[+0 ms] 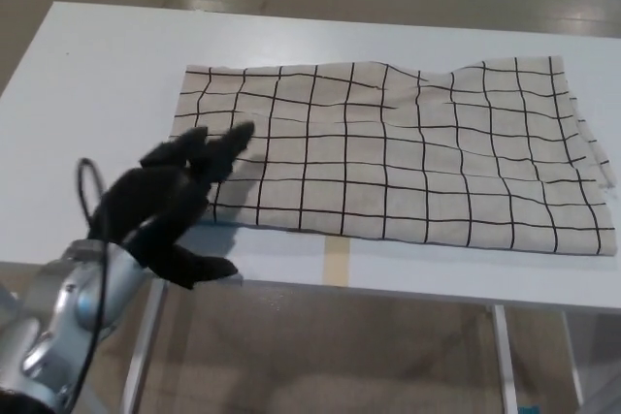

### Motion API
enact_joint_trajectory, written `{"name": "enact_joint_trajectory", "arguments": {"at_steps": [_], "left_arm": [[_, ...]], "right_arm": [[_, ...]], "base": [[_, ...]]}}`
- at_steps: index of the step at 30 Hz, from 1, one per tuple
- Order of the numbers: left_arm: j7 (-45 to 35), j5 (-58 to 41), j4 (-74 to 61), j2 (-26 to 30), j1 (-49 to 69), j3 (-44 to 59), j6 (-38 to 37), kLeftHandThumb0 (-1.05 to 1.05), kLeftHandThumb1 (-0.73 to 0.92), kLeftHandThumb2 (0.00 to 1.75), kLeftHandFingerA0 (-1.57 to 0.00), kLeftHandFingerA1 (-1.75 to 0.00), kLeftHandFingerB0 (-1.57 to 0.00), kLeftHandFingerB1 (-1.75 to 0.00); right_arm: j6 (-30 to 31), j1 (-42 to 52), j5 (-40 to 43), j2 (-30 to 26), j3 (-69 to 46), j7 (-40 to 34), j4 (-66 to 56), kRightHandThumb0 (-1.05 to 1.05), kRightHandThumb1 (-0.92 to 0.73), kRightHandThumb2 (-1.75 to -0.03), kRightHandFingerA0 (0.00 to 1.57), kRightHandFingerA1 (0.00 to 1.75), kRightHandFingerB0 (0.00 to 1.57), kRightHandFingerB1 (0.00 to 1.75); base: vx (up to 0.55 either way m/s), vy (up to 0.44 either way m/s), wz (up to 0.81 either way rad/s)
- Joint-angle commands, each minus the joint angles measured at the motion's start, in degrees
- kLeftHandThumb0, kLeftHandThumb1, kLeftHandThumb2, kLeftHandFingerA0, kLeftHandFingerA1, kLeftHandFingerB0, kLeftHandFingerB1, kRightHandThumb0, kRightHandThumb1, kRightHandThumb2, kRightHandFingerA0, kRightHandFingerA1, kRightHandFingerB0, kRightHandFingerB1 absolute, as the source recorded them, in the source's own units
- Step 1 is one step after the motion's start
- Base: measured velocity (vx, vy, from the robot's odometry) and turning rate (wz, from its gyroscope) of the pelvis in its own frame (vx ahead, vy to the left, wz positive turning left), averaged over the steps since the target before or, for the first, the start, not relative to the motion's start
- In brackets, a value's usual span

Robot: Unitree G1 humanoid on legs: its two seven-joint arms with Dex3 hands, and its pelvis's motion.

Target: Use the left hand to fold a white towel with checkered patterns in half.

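A cream-white towel (388, 152) with a black grid pattern lies spread flat on the white table (87, 75), a few wrinkles along its far edge. My left hand (175, 201) hovers over the towel's near left corner, covering it. Its fingers (218, 147) are spread apart and point toward the cloth, the thumb (194, 267) hangs over the table's front edge, and it holds nothing. The silver forearm (68, 307) rises from the lower left. The right hand does not show.
A strip of tan tape (336, 263) marks the table's front edge below the towel. White table legs (144, 346) stand beneath, on a beige floor. Bare tabletop lies left of and behind the towel.
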Motion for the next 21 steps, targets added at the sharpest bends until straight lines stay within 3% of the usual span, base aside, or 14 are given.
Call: {"name": "enact_joint_trajectory", "arguments": {"at_steps": [1, 12, 13, 14, 15, 21], "left_arm": [[5.1, 15.9, 8.5, 1.5, -5.4, -10.2, 8.5, -0.41, 0.48, 0.54, 0.0, 0.0, 0.0, -0.04], [11.8, 18.1, 13.3, 1.9, -9.5, -17.5, 9.3, -0.29, 0.53, 0.56, 0.0, -0.03, 0.0, -0.14], [13.1, 18.1, 13.8, 1.7, -9.9, -17.8, 9.1, -0.28, 0.46, 0.73, 0.0, -0.05, 0.0, -0.17], [14.1, 18.1, 14.3, 1.7, -10.2, -18.1, 8.9, -0.28, 0.46, 0.73, 0.0, -0.05, 0.0, -0.17], [15.5, 17.8, 14.9, 1.4, -10.5, -18.2, 8.7, -0.22, 0.54, 0.56, 0.0, -0.12, 0.0, -0.21], [21.3, 17.7, 18.3, 0.1, -11.4, -19.7, 9.0, -0.24, 0.53, 0.56, 0.0, -0.17, -0.01, -0.25]], "right_arm": [[-0.1, 2.2, 0.3, -0.3, 0.1, 0.5, -1.1, -0.43, -0.67, -0.62, 0.2, 0.31, 0.14, 0.28], [0.1, 3.7, 1.1, -0.2, 0.0, 1.3, -1.9, -0.42, -0.67, -0.61, 0.2, 0.3, 0.16, 0.28], [0.2, 3.8, 1.1, -0.2, 0.0, 1.4, -2.0, -0.42, -0.67, -0.61, 0.2, 0.3, 0.16, 0.28], [0.3, 3.9, 1.1, -0.2, 0.0, 1.4, -2.1, -0.42, -0.67, -0.61, 0.2, 0.3, 0.16, 0.28], [0.5, 4.1, 1.1, -0.2, 0.0, 1.6, -2.3, -0.42, -0.67, -0.61, 0.2, 0.3, 0.16, 0.28], [1.1, 5.3, 2.2, -0.1, -0.1, 3.0, -3.6, -0.41, -0.67, -0.61, 0.2, 0.3, 0.16, 0.28]], "base": [[0.0, 0.0, 0.0], [0.0, 0.0, 0.0], [0.0, 0.0, 0.0], [0.0, 0.0, 0.0], [0.0, 0.0, 0.0], [0.0, 0.0, 0.0]]}}
